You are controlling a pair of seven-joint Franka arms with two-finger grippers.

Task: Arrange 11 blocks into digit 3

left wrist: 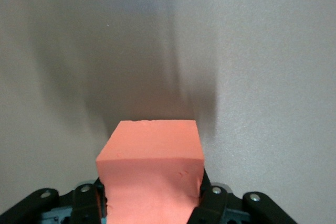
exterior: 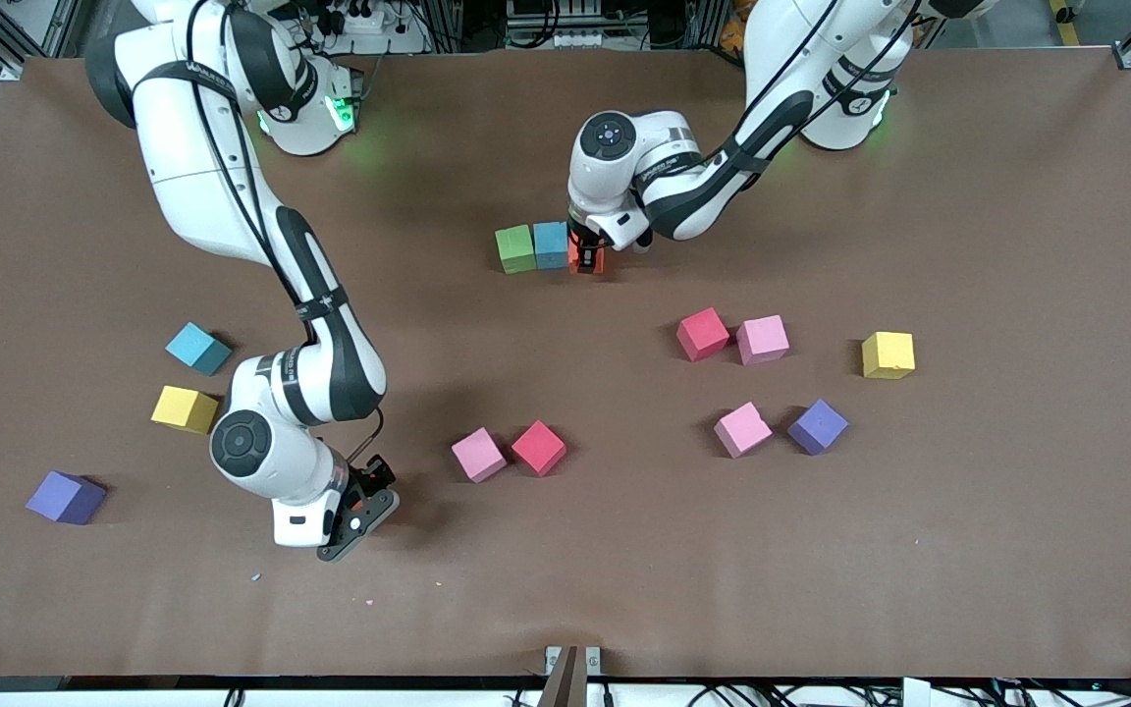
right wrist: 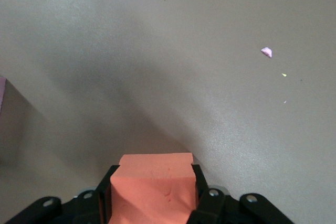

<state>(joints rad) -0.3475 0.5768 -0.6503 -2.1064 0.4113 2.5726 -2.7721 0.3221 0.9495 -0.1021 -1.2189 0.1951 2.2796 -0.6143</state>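
Observation:
A green block and a blue block stand side by side in a row near the arms' bases. At the blue block's free side, my left gripper is shut on an orange block, its fingers pressing into both sides. My right gripper is low at the table, between a yellow block and a pink block and nearer the front camera than both. It is shut on another orange block, which sits pinched between its fingers.
Loose blocks lie around: blue and purple toward the right arm's end, red mid-table, and red, pink, yellow, pink and purple toward the left arm's end. Foam crumbs dot the table.

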